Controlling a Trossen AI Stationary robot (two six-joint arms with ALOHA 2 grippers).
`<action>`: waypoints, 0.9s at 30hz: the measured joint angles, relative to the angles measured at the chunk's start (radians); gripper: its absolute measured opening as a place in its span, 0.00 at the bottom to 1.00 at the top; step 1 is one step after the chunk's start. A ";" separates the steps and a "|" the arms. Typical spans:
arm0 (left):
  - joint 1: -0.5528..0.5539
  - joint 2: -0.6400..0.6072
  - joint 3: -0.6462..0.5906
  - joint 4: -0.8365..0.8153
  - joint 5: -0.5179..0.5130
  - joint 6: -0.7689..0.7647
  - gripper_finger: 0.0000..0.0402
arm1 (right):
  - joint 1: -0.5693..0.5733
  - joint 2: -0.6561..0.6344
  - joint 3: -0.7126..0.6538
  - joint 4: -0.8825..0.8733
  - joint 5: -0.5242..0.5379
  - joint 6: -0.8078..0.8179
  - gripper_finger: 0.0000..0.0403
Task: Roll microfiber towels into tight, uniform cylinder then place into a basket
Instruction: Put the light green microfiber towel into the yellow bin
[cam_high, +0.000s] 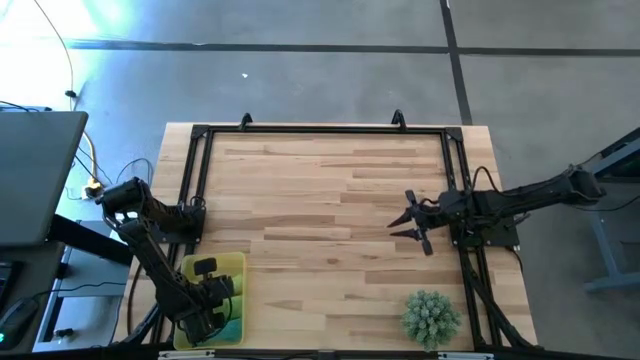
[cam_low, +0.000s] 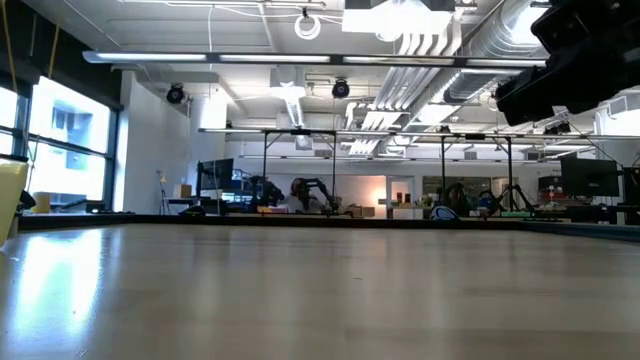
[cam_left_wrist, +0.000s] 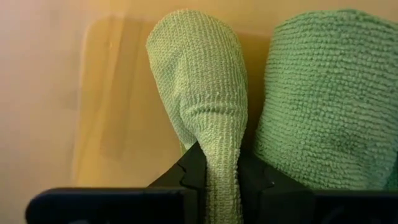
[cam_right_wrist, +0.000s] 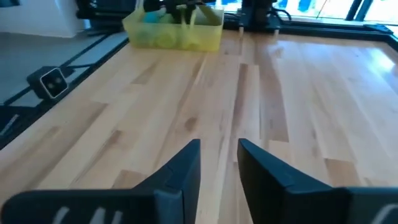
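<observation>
The yellow basket (cam_high: 232, 268) stands at the table's near left corner. My left gripper (cam_high: 208, 297) points down into it and is shut on a rolled lime green towel (cam_left_wrist: 198, 74). A second lime green towel (cam_left_wrist: 326, 99) lies right beside the first, inside the basket. A teal towel (cam_high: 232, 327) shows at the basket's near end. My right gripper (cam_high: 408, 226) hovers open over the table's right half, far from the basket (cam_right_wrist: 177, 31), with nothing between its fingers (cam_right_wrist: 186, 168). My left gripper pinches the narrowed near end (cam_left_wrist: 221, 177) of the rolled lime green towel between its two fingers (cam_left_wrist: 186, 171). The fingers come from above, pointing steeply down. The towel's thicker, rounded part (cam_left_wrist: 193, 43) stretches away from the fingers onto the basket's floor (cam_left_wrist: 118, 112).
A spiky green ball-shaped plant (cam_high: 432, 318) sits near the table's front right edge. A black frame (cam_high: 320, 132) runs around the tabletop. Bare wood (cam_high: 320, 220) spreads between the two arms. In the low view the right arm (cam_low: 580, 50) hangs at the top right.
</observation>
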 joint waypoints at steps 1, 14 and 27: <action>0.000 0.000 0.000 0.000 0.000 0.000 0.10 | 0.008 0.000 0.000 -0.003 0.000 0.001 0.24; 0.000 0.000 0.000 0.000 0.013 0.036 0.10 | 0.046 -0.012 -0.163 0.378 0.048 0.043 0.22; 0.015 0.000 0.000 0.059 -0.067 0.124 0.10 | 0.046 -0.013 -0.160 0.204 0.059 -0.091 0.22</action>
